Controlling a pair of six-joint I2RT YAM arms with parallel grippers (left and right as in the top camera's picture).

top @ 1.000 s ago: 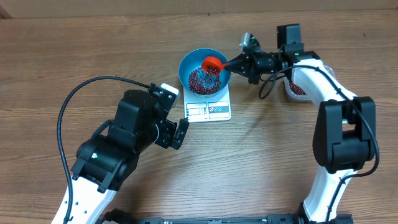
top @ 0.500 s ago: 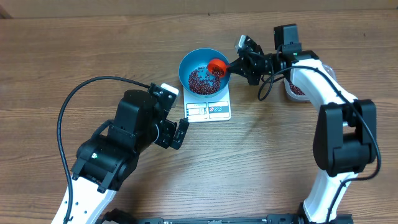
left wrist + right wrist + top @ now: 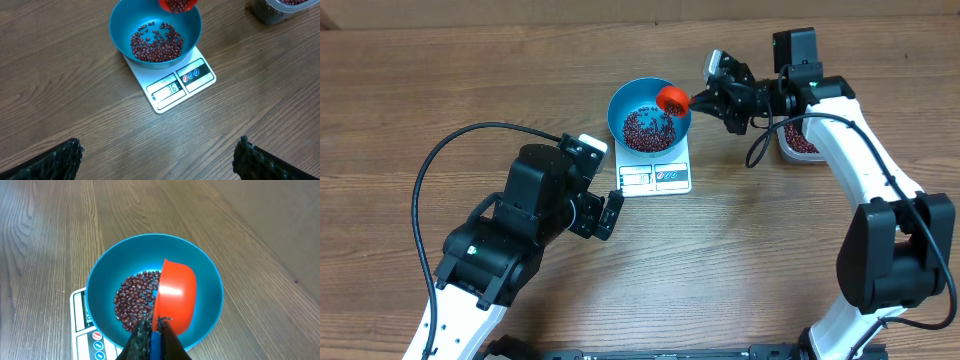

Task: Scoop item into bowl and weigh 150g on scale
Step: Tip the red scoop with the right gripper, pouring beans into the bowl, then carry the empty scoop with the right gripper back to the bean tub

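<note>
1. Overhead: the blue bowl [image 3: 617, 108] sits on the white scale [image 3: 656, 178] with a thin layer of red beans [image 3: 642, 128] in it. The right hand [image 3: 708, 98] is clamped tight on a red scoop [image 3: 671, 98] held over the bowl's right side. A clear container [image 3: 800, 143] holding more beans stands on the worktop [image 3: 440, 80] beside that arm. The left hand [image 3: 609, 215] waits near the scale.
2. Left wrist: its fingers [image 3: 57, 160] are spread fully with nothing between them. The scale's display [image 3: 167, 90] seems to read 36, so the weighing looks well short of its target and more scoops are likely needed.
3. Right wrist: the scoop is tipped on its side above the bowl, with a few beans at its lip. The hand is pinched shut on the scoop's blue handle [image 3: 156, 345].
</note>
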